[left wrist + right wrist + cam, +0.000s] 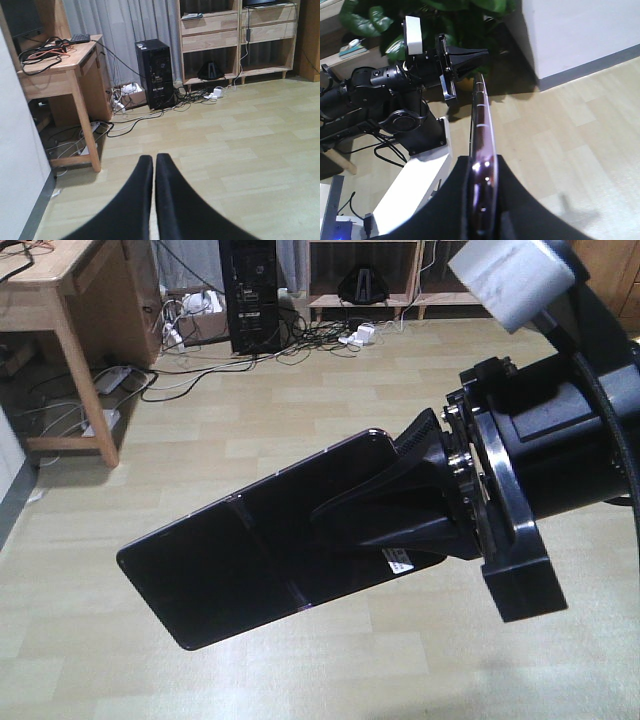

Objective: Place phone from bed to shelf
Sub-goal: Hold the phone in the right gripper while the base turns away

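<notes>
my right pincer [375, 505] is clenched on the phone [230, 560], one matte black tapered finger laid flat across its glossy face. the phone is a thin black slab with rounded corners, jutting out to the side in the air above the pale plank floor [300, 380], touching nothing else. a fine seam [262, 540] crosses its middle and one small white sticker [400, 560] sits at the gripped end.

only the right wrist view shows the phone [481, 130] edge-on: a pinkish metallic rim squeezed between my two fingers [520, 210]. that view alone also takes in my left arm [380, 85] beyond it, leafy green plants [395, 20] and a white wall [580, 30].

my left pincer [153, 160] is closed, its two smooth black fingers [140, 190] meeting with only a hairline slit between them and nothing in it.

the left wrist view gives the room best: one wooden desk [65, 65] with cables on top, one black computer tower [156, 75] and a pale light-grain shelf unit [210, 30] with two bays, all well apart from the phone. the front view crops that unit to its bottom.
</notes>
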Tool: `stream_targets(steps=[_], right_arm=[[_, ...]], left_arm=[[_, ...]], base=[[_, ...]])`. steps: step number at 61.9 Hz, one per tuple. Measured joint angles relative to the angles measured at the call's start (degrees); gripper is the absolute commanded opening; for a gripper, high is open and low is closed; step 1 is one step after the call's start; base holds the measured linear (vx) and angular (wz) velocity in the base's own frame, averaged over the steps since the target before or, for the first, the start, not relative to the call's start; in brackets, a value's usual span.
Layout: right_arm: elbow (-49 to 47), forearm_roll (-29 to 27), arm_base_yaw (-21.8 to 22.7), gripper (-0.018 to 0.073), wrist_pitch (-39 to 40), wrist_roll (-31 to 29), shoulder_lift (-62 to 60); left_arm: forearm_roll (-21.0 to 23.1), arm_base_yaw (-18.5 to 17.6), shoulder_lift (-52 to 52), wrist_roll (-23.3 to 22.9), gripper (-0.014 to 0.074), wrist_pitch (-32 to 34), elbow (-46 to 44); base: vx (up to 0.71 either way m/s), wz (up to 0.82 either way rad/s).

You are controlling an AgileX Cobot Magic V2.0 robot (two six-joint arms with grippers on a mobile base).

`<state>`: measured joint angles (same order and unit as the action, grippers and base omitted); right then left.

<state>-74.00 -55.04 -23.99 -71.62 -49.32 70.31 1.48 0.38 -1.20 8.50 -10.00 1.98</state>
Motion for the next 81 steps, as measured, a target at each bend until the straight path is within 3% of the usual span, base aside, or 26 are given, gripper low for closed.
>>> stream_targets(steps=[81], right_arm=[[0.00,0.00,0.00,-0.0002,0.00,0.00,0.00]], left_arm=[[0.00,0.00,0.00,0.00,0.0001,0.00,0.00]], base=[[0.32,-0.15]])
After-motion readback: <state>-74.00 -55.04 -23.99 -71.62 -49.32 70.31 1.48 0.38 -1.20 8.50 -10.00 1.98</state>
